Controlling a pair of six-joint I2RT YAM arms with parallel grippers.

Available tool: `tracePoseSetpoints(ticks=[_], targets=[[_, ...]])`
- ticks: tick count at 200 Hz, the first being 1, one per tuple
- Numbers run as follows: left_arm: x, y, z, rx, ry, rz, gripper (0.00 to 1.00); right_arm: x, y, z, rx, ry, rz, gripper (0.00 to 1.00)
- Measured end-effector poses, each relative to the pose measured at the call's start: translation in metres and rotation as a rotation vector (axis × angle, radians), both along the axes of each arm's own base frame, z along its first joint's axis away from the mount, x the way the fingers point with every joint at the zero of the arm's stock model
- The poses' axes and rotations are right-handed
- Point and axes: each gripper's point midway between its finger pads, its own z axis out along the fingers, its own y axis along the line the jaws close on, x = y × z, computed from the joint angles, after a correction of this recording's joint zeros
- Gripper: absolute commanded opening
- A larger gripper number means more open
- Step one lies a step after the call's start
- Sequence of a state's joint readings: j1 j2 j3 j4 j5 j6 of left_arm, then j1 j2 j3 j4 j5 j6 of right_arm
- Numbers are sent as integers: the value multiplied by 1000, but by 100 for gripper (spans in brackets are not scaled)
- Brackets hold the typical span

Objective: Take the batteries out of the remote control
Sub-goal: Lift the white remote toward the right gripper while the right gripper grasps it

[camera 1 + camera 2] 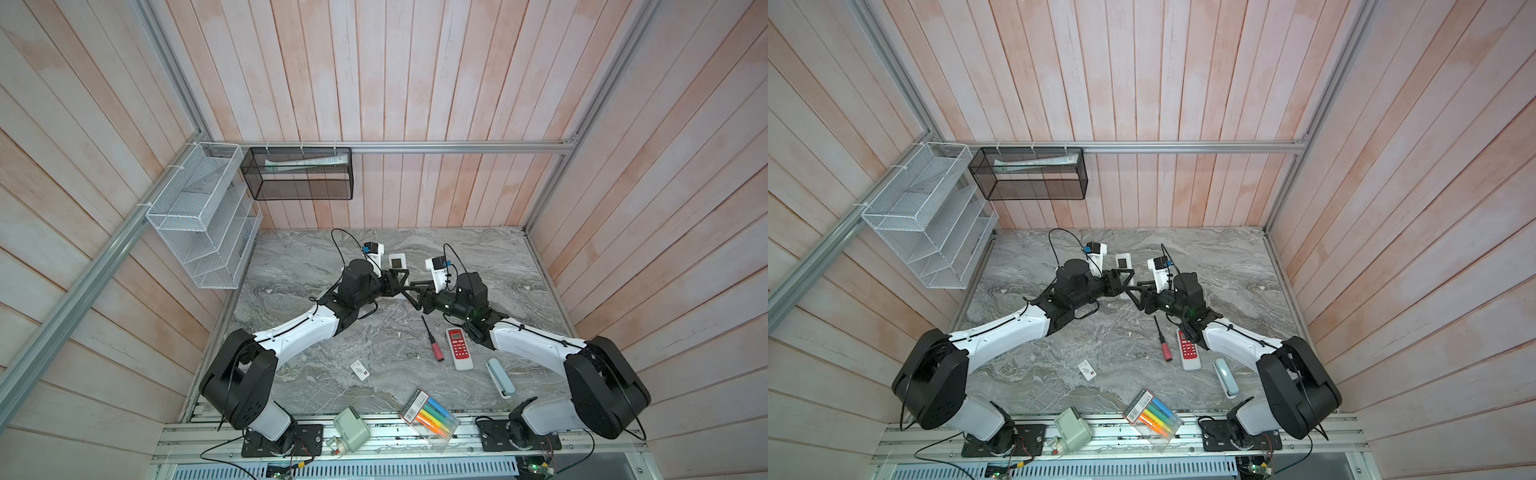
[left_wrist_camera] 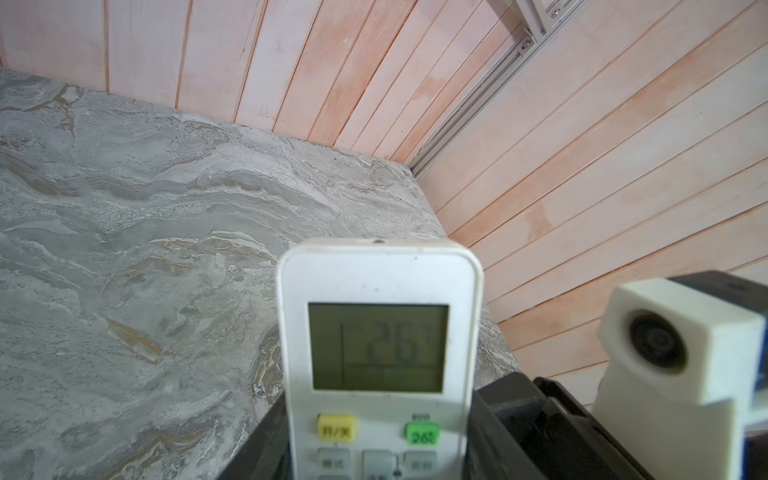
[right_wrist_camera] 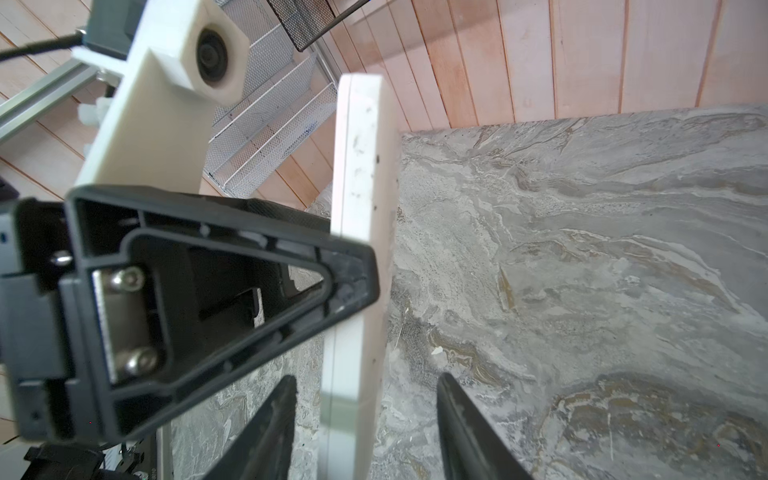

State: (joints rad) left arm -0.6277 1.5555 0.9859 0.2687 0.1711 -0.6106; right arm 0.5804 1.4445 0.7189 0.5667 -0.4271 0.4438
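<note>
Right gripper (image 3: 368,376) sits closest: black fingers (image 3: 274,415) straddle the low end of the white plastic remote control w/ grey LCD screen (image 2: 378,291), gaps both sides, so nothing gripped. Left gripper (image 1: 403,283) is clamped on the remote's mid-body, holding it over the grey marbled tabletop (image 3: 582,249). Batteries aren't visible; we reckon they're inside. We judge the remote light, stiff, slick plastic: take it by the long edges, leaving the back free.

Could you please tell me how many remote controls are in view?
2. A white remote is held in the left gripper, with the open right gripper straddling its near end. A red remote lies on the table beside the screwdriver. None looks hidden.
</note>
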Motion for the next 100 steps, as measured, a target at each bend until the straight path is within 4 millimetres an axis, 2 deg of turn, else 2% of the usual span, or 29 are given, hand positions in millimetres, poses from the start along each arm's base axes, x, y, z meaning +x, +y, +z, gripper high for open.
tracePoseSetpoints(ticks=[56,100], targets=[[2,2,-1,3,0,18,53,9,9,-3,-12,-1,-16,38],[1,1,-3,12,3,19,53,10,15,-7,-20,5,-14,33]])
